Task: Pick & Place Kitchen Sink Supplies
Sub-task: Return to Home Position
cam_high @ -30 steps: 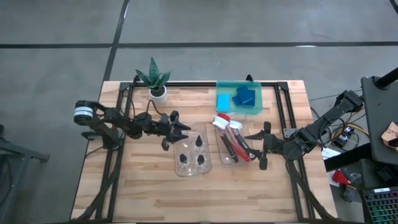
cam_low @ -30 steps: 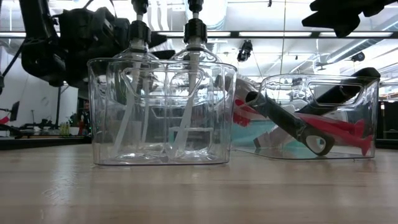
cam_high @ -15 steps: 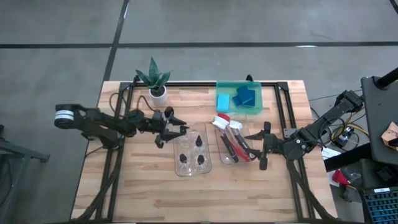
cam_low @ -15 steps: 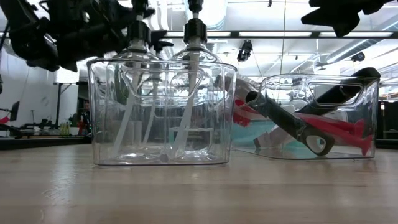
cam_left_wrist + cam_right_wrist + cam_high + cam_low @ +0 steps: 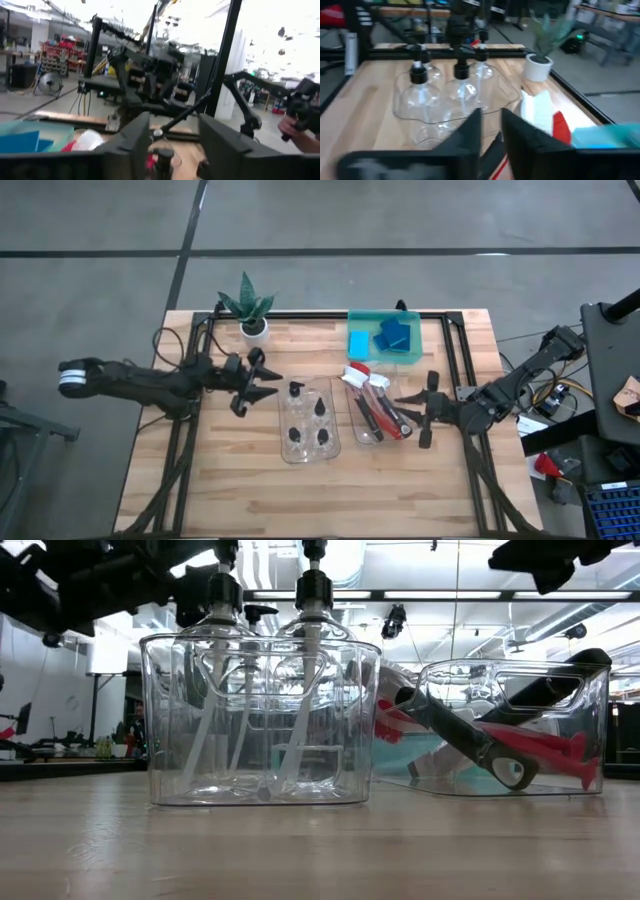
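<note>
Four small clear bottles with black tops (image 5: pixel 320 409) stand in the left clear plastic bin (image 5: pixel 310 459) mid-counter, bare wooden counter (image 5: pixel 230 480) open on its left and front. The left pincer (image 5: pixel 268 384) hangs released and empty just off the bin's left rim, apart from the bottles; the right pincer (image 5: pixel 403 408), likewise spread, hovers beside the right clear bin (image 5: pixel 365 440).

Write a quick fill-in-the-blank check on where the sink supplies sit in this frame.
The left clear bin holds ____ clear soap dispensers.
The blue sponges lie in the ____ tray.
The red brushes lie in the ____ clear bin.
The left gripper and right gripper are open, holding ____.
Missing words: four; green; right; nothing.
</note>
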Robot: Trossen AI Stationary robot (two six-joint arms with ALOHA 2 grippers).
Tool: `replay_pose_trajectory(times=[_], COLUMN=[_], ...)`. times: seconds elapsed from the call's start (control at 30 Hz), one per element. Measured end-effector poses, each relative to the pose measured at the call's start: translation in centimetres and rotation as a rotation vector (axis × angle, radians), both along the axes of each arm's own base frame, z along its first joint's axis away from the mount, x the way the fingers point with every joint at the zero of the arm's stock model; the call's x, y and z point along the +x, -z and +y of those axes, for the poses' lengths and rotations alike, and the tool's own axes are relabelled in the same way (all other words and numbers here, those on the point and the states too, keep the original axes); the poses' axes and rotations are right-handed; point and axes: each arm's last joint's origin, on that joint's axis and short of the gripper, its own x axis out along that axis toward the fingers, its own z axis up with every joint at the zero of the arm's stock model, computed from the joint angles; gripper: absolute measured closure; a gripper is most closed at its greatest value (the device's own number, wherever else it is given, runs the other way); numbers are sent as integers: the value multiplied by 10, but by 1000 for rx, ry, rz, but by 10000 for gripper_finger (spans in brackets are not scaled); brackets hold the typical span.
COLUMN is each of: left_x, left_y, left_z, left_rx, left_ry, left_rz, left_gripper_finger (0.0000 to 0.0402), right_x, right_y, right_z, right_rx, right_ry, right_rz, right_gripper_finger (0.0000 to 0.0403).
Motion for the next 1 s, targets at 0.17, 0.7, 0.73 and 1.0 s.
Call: replay_pose_trajectory(times=[0.17,0.7,0.73,1.0], left_x=[-8,-41,-43,-49], left_y=[7,49,50,50], left_z=[-2,-1,-1,-4], left_rx=[37,80,72,-1], left_ry=[-6,-40,-37,-3], left_rz=[66,92,92,101], left_gripper_finger=[357,401,401,401], right_x=[-1,-31,-33,-46], right_y=[5,45,47,61], right_z=[-14,-49,-50,-56], right_rx=[-1,-25,-23,-18], right_ry=[-98,-230,-231,-189], right_rz=[-4,-171,-178,-213], right_gripper_finger=[388,395,395,395])
